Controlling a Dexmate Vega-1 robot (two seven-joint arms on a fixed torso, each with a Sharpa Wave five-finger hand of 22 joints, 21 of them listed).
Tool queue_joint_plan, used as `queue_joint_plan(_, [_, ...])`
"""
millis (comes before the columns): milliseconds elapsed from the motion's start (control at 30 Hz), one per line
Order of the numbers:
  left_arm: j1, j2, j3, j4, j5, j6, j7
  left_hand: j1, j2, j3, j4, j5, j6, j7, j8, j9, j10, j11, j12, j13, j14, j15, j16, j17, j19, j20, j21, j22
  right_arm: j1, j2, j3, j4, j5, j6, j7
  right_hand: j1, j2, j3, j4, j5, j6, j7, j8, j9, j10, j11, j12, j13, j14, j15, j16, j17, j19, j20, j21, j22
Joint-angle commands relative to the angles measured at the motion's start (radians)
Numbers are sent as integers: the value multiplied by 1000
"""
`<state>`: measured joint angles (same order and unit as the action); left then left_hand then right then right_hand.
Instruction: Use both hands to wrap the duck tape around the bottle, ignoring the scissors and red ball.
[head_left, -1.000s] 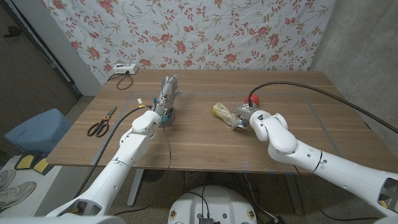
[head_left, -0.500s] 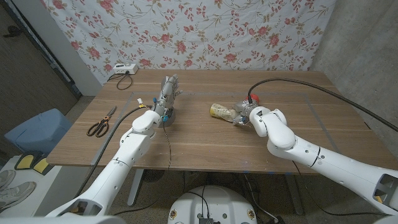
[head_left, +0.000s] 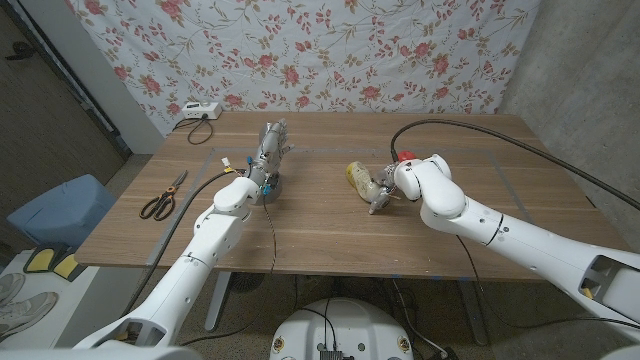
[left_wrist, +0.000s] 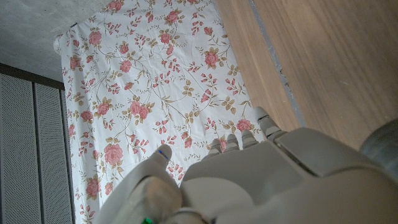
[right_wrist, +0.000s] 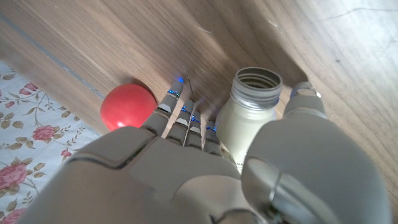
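A clear bottle (head_left: 358, 177) with a yellowish base lies tilted on the table, right of the middle. My right hand (head_left: 386, 187) is closing around it near its neck. In the right wrist view the bottle (right_wrist: 241, 127) sits between my fingers (right_wrist: 186, 118) and thumb, and its mouth has no cap. My left hand (head_left: 269, 150) stands with its fingers pointing away, left of the middle. It holds nothing that I can see. Under its wrist sits the grey duck tape roll (head_left: 268, 190).
The red ball (head_left: 405, 157) lies just behind my right hand, and it is close beside my fingers in the right wrist view (right_wrist: 127, 106). Scissors (head_left: 163, 197) lie near the table's left edge. A white device (head_left: 198, 112) with a cord sits at the far left corner.
My right arm has swung in toward the table's middle and the bottle has turned with the hand, its base now pointing farther away. The left hand and tape have not moved.
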<state>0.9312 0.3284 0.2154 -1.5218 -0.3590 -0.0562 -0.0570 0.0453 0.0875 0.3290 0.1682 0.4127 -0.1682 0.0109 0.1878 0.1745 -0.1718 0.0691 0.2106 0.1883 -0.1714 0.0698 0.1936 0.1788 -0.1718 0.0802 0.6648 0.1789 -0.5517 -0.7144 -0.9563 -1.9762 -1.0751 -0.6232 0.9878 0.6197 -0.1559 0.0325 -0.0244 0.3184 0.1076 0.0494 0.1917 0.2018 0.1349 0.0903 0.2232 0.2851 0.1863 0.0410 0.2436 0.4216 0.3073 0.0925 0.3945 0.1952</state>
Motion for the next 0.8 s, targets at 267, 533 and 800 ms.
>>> queue_joint_plan(267, [-22, 0, 7, 21, 7, 4, -12, 19, 62, 3, -7, 4, -81, 9, -7, 3, -67, 12, -4, 5, -87, 7, -7, 1, -92, 11, -12, 4, 65, 68, -40, 44, -27, -129, 19, -272, 78, -132, 153, 52, 182, 50, 61, 9, 198, 58, 68, 10, 190, 18, 51, -28, 123, 60, 35, 2])
queue_joint_plan(533, [-36, -9, 4, 53, 0, -11, -25, 22, 63, 5, -8, 4, -82, 8, -6, 3, -66, 18, -3, 5, -86, 9, -6, 1, -92, 14, -14, 4, 27, 95, -84, 78, -183, -135, -135, -94, 155, -125, 71, 99, 459, -24, 132, 33, 482, -27, 252, 63, 482, -97, 132, -9, 300, 24, 96, 5])
queue_joint_plan(800, [-55, -14, 2, 91, -3, -29, -48, 21, 63, 5, -6, 4, -79, 7, -4, 3, -63, 13, -2, 5, -84, 9, -5, 1, -89, 16, -16, 5, 83, 133, -106, 166, -248, -41, 30, 280, 180, -92, -102, 123, 188, -107, -1, 54, 166, -146, 206, 118, 313, -183, 76, 97, 240, -91, 134, 48])
